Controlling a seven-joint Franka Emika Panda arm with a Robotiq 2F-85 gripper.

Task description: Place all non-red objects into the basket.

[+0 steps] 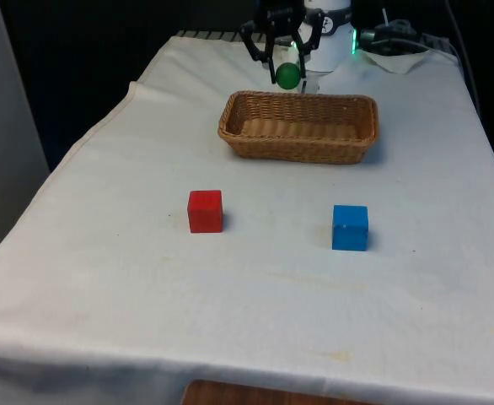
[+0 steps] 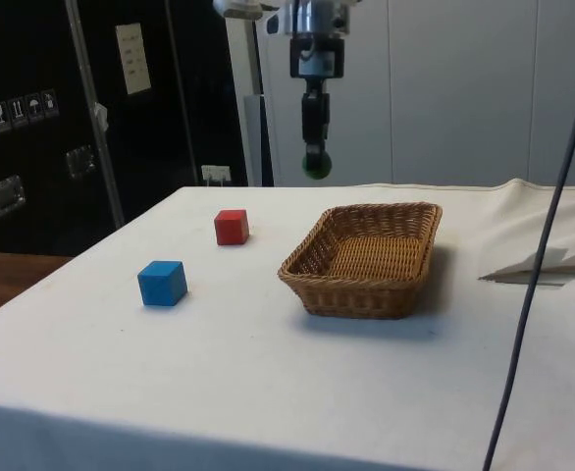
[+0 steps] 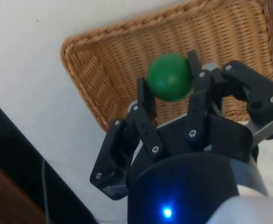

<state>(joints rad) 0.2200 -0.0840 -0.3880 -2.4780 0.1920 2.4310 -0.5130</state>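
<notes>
A green ball [image 3: 169, 77] sits between my gripper's [image 3: 170, 80] two black fingertips, and the gripper is shut on it. The gripper [image 1: 287, 71] hangs in the air over the wicker basket [image 1: 298, 126], with the ball [image 2: 316, 165] well above the table. The basket [image 2: 366, 257] has nothing in it. A blue cube [image 1: 349, 228] rests on the cloth nearer the camera, at the front view's right. A red cube [image 1: 205, 211] rests at the same depth, towards the front view's left. Both cubes [image 2: 162, 283] [image 2: 232, 227] stand apart from the basket.
White cloth [image 1: 104, 278] covers the table; its left edge in the front view drops off beside a grey wall. A dark cable [image 2: 543, 245] hangs across the side view's right. A cloth fold [image 2: 543, 265] lies beyond the basket.
</notes>
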